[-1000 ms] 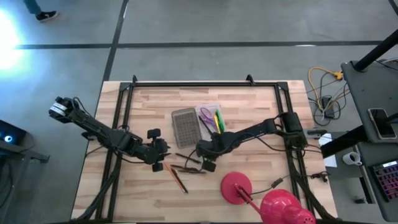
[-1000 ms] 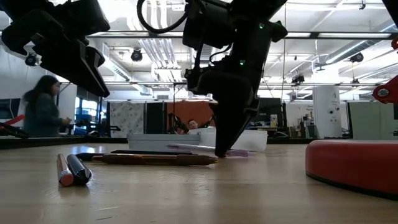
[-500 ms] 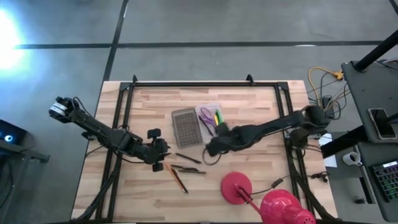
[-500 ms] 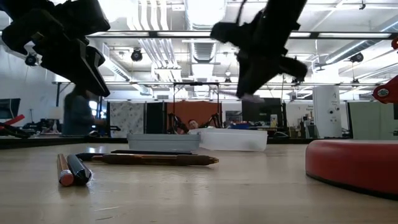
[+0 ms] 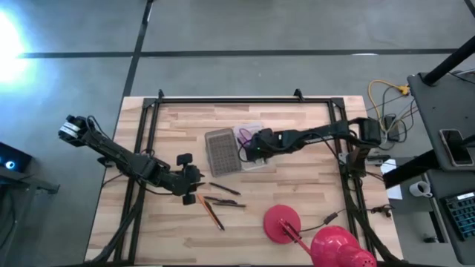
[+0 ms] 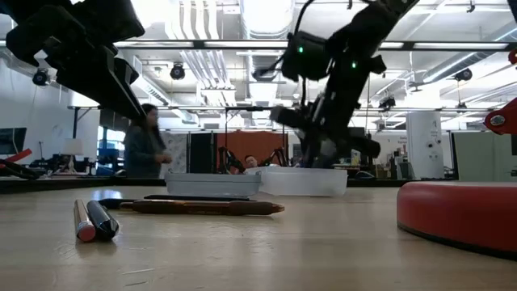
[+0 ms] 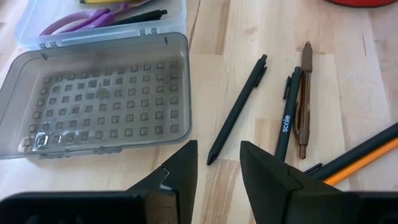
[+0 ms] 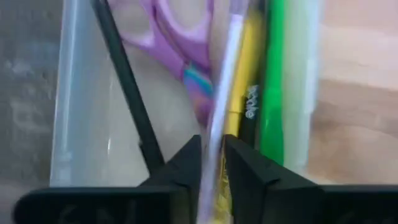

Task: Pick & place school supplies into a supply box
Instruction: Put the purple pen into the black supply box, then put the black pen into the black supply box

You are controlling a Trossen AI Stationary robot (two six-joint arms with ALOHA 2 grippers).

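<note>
Two grippers: right gripper [image 5: 249,148] over the supply box [image 5: 253,165], fingers pinching a pale pen [image 8: 219,140]; left gripper [image 5: 199,178] spread apart, empty, beside loose black pens [image 7: 237,109]

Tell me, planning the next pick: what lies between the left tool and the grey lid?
Only bare wood separates the left tool from the grey lid; left wrist view.

We see a red round-based lamp [image 5: 283,223] near the table's [image 5: 312,133] front edge, and a person [image 6: 148,151] standing behind.

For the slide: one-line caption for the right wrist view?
Right gripper pinching a pale pen over the supply box, above purple scissors.
</note>
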